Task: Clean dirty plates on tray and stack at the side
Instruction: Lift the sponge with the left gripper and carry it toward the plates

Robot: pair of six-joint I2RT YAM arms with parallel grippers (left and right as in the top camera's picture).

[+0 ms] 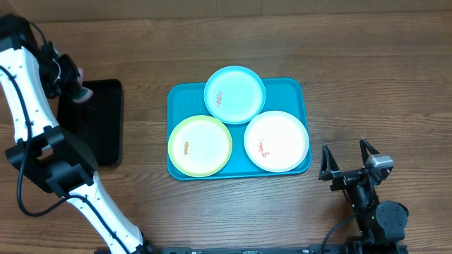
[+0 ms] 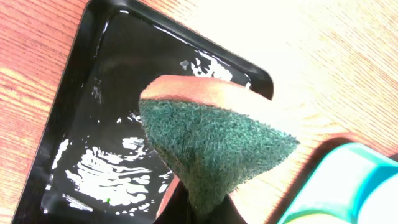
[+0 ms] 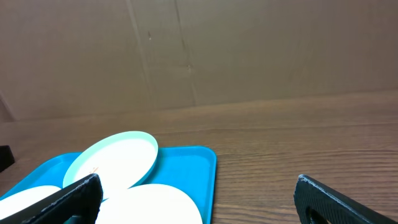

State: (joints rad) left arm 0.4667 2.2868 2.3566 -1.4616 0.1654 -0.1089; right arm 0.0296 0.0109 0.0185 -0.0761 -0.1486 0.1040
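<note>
Plates, three in number, lie on the turquoise tray (image 1: 286, 88) at the middle of the wooden worktop (image 1: 367, 63): the light blue plate (image 1: 234, 94) at the far edge, reaching over the far rim; the yellow-green plate (image 1: 200, 145) at the near left; the white plate (image 1: 276, 141) at the near right. Each bears a small orange-red smear near its centre. In the right wrist view the light blue plate sits tilted, its near edge against the other two. The left fingers (image 1: 73, 83), far left, are clamped on a sponge (image 2: 211, 146) with a green scouring face and an orange back, held over the far end of the wet black tray (image 1: 99, 130). The right fingers (image 1: 325, 164) stand spread apart with nothing between them, near right, just beside the turquoise tray's near right corner.
</note>
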